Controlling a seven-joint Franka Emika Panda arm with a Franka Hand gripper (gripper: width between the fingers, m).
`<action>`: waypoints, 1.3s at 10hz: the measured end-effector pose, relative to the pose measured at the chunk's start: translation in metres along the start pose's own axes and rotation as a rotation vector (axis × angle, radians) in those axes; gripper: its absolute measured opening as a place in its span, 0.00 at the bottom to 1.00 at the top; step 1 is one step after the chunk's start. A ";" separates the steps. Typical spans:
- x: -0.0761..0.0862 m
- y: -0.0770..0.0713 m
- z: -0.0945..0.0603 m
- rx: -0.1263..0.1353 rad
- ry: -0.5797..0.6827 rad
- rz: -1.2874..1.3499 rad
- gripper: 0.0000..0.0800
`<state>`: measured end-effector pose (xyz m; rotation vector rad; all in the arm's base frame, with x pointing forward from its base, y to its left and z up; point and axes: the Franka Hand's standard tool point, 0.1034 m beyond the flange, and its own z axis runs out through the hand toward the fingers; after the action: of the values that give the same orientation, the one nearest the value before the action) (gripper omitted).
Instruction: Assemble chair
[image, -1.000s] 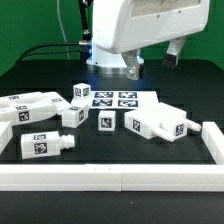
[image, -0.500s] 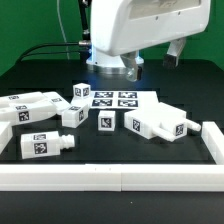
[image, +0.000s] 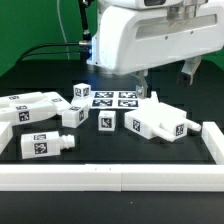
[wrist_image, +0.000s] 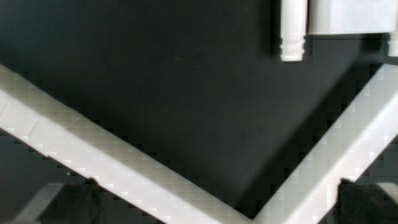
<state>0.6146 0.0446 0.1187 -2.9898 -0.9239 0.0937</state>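
Exterior view: hand (image: 166, 80) hangs over the counter (image: 200, 100), jaws wide, nothing between them. By the look of it the chair (image: 42, 145) is unbuilt, all loose parts.

Clock face centred on the marker board (image: 112, 98):
- block (image: 165, 122) at 4 o'clock, below the hand
- cube (image: 133, 122) at 7, just beside the block
- second cube (image: 105, 122) at 10
- leg (image: 72, 115) at 8
- slab (image: 25, 105) well out at 9
- rail (image: 110, 178) along the 6 o'clock edge

Wrist view: fingers (wrist_image: 50, 200) apart, with only white bars (wrist_image: 89, 140) in a V and bare counter between them. A peg end (wrist_image: 294, 30) lies beyond; which part it belongs to is unclear.

Judged step: approach to a first part, probably the block. To do it well:
- square the jaws across its flat sides
- come straight down, wide until astride
- keep clear of the cube
- grip mid-body so it won't twist
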 end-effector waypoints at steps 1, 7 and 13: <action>0.000 0.000 0.000 0.000 -0.001 0.000 0.81; 0.009 -0.020 0.027 -0.008 -0.099 0.136 0.81; -0.005 -0.034 0.047 0.086 -0.444 0.135 0.81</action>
<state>0.5882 0.0691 0.0730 -2.9978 -0.7105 0.8031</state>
